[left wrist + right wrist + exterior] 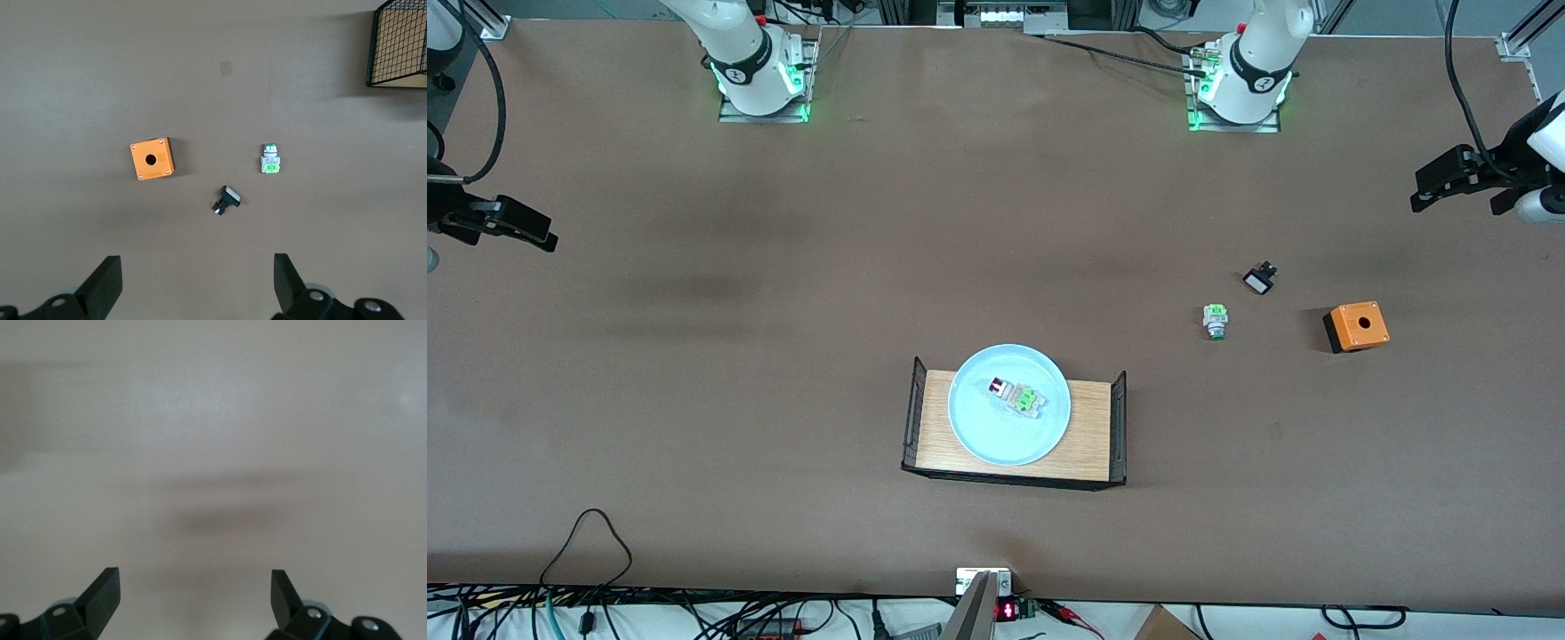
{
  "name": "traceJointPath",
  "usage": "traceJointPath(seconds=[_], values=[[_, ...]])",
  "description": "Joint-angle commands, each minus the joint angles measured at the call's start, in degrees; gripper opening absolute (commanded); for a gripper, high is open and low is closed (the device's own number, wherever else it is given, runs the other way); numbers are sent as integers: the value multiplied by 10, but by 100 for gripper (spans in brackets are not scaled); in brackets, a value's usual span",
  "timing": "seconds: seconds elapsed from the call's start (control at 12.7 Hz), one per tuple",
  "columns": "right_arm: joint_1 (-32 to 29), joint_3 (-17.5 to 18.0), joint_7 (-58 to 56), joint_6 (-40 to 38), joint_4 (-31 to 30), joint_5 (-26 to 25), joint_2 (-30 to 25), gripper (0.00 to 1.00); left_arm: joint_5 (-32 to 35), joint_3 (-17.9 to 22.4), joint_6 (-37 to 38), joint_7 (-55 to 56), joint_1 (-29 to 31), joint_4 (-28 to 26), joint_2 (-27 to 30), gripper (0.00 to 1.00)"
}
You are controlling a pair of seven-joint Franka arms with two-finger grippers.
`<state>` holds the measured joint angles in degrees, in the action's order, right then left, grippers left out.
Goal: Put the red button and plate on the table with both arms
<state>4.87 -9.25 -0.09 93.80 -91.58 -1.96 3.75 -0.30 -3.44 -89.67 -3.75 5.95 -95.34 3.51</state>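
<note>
The red button [1000, 388] lies in the plate [1009, 442] on the tray [1089, 427]; both grippers, left gripper [199, 280] and right gripper [195, 597], hang spread and empty, so I'd lift it first.

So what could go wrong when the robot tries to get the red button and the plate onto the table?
The red button lies loose on the plate, so tilting the plate might make it slide off. The plate sits on a small tray with raised mesh ends, which could catch a gripper. A similar green button lies on the table and might get picked by mistake. The left gripper and right gripper wait open, over opposite ends of the table.
</note>
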Motion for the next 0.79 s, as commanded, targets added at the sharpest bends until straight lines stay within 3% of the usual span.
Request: traceJointPath(seconds=[0.0, 0.39, 0.71], values=[[4, -5, -9, -2, 3, 4, -2, 100, 3, -4, 14, 5, 4, 22, -10, 100], [4, -5, -9, -1, 3, 3, -2, 100, 8, -4, 35, 11, 4, 29, -11, 100], [3, -5, -9, -1, 3, 3, -1, 100, -5, -9, 37, 37, -2, 36, -42, 100]])
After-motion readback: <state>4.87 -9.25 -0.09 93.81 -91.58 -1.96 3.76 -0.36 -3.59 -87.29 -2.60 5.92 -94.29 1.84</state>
